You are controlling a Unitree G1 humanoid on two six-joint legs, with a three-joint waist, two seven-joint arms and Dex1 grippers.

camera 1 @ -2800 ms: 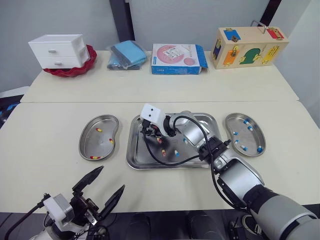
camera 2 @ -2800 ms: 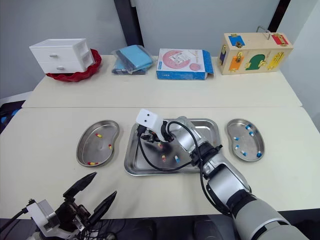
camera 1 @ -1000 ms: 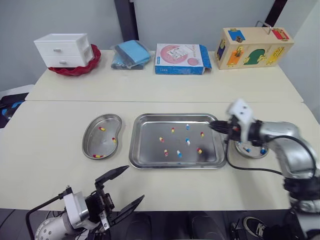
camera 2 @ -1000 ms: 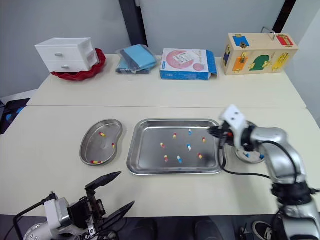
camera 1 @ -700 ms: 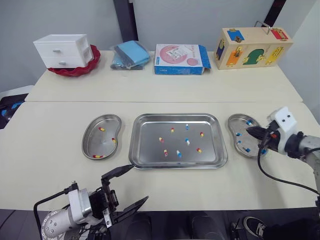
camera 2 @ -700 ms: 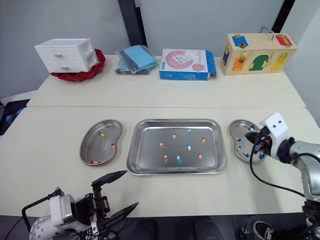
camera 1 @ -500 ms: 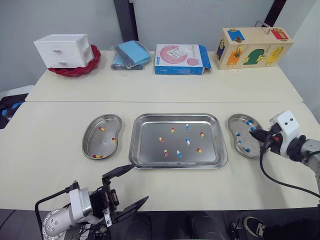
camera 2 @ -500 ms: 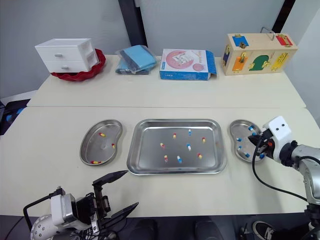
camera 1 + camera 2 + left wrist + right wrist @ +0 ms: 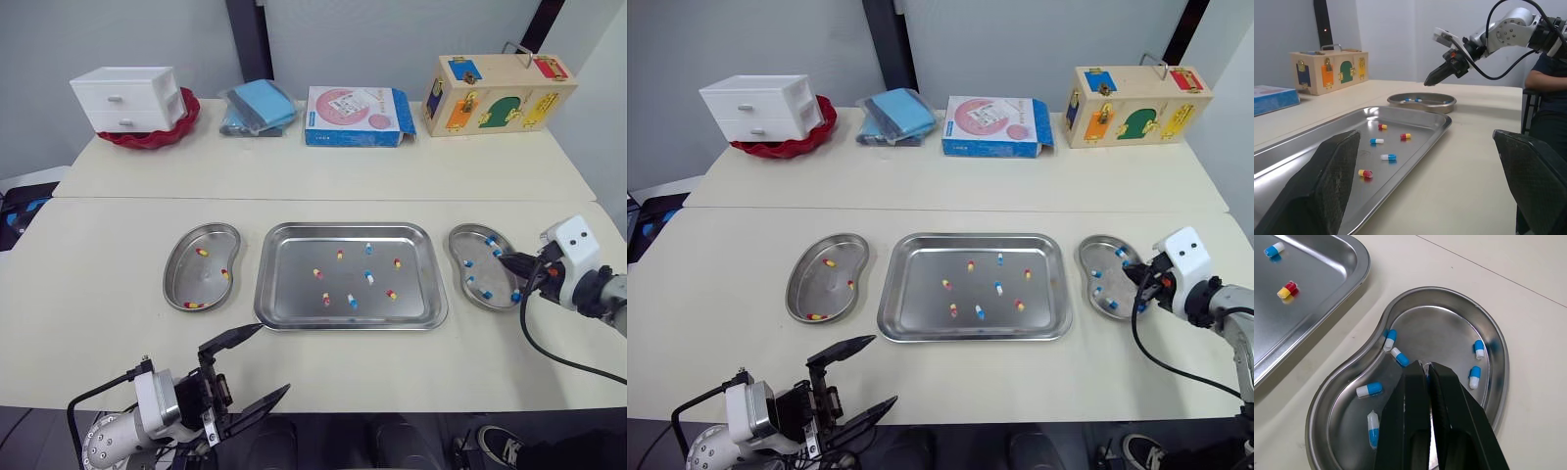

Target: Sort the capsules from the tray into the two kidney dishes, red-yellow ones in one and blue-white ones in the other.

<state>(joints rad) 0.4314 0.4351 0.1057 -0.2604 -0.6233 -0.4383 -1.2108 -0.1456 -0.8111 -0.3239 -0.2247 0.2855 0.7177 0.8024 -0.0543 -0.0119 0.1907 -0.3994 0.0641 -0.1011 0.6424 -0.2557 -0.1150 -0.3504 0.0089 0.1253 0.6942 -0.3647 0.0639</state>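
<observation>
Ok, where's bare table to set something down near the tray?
Wide bare table in front of the tray, left of the left kidney dish, and between the tray and the back-row box. Tight: gaps between tray and dishes; the right gripper hangs over the right kidney dish.

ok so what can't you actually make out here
Whether the right gripper holds anything: its fingers cover the spot, right wrist view.
Right kidney dish floor: partly under that gripper.
Red bowl: largely hidden by the white drawers, head views.
Person: cut off by the left wrist view's edge.

right gripper (image 9: 1425, 364) off tray (image 9: 267, 297), over right dish (image 9: 455, 258)
</observation>
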